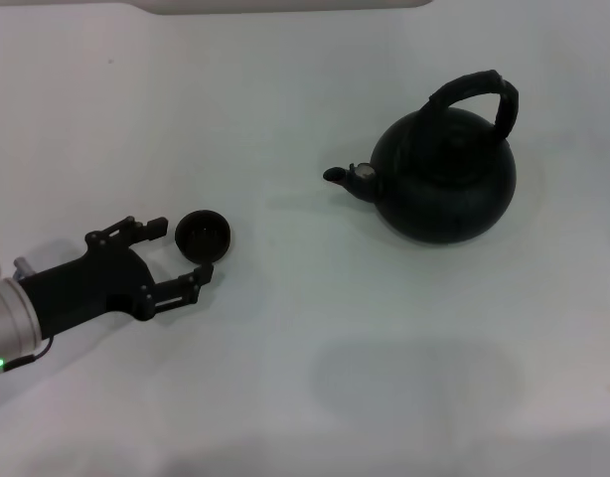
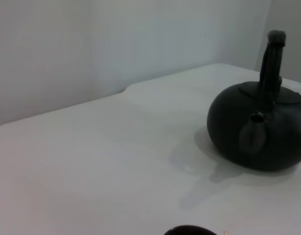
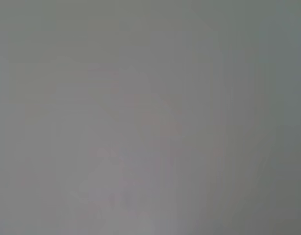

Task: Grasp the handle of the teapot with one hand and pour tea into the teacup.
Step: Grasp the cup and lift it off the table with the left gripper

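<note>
The round black teapot (image 1: 444, 177) stands upright on the right of the white table, its stubby spout (image 1: 347, 177) pointing toward the left. Its arched black handle (image 1: 481, 92) loops over the top with nothing holding it. The tiny black teacup (image 1: 203, 235) sits at the left. My left gripper (image 1: 183, 250) lies low on the table, open, its two fingertips on either side of the near side of the teacup. The left wrist view shows the teapot (image 2: 261, 129), its handle (image 2: 272, 63), and a sliver of the teacup rim (image 2: 189, 230). My right gripper is out of view.
The white table (image 1: 285, 378) spreads bare between the teacup and the teapot. A pale wall (image 2: 91, 49) rises behind the table's far edge. The right wrist view shows only a plain grey surface.
</note>
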`<state>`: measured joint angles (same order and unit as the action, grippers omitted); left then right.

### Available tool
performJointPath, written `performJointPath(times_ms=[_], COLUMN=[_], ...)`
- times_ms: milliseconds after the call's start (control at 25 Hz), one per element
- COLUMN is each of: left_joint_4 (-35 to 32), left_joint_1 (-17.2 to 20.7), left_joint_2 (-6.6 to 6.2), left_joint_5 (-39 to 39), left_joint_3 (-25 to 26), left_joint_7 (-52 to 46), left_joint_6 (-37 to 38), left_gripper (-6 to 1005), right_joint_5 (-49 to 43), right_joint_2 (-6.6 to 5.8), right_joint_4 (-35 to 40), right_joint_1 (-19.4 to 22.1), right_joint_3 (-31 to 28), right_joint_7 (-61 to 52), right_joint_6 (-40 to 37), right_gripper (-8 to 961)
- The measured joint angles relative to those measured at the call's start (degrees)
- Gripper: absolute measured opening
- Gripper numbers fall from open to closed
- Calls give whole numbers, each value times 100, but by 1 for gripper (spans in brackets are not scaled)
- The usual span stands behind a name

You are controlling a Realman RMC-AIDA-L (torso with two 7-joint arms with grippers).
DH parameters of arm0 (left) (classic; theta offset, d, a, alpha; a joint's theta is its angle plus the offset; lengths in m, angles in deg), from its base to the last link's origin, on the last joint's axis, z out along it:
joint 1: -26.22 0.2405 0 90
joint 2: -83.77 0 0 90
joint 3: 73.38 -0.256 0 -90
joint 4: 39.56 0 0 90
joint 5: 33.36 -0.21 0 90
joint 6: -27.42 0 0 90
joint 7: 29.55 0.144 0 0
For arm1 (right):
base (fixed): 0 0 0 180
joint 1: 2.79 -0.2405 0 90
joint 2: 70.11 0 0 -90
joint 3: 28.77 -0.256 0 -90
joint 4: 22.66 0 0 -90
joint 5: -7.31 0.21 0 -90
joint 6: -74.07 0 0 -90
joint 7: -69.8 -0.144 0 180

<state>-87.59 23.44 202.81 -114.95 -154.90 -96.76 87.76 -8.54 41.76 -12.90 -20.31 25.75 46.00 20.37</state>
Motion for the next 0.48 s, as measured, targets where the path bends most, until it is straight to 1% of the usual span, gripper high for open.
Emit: performJointPath(times_ms=[120, 280, 480], left_joint_4=[2, 4, -100], left_joint_1=[36, 50, 129], left_joint_2=[-25, -51, -107], left_joint_5=[-9, -32, -41], left_joint_3=[14, 50, 72], left_joint_7=[34, 62, 96], left_joint_6=[28, 30, 32], left_gripper=[871, 871, 871], right_joint_5=[2, 1, 2], right_joint_2=[42, 158, 248], right_joint_4=[0, 0, 7], right_joint_1=[1, -10, -19], right_joint_3=[1, 6, 0], right_joint_7=[-1, 26, 36], right_joint_6=[78, 123, 119], right_gripper=[482, 481, 481])
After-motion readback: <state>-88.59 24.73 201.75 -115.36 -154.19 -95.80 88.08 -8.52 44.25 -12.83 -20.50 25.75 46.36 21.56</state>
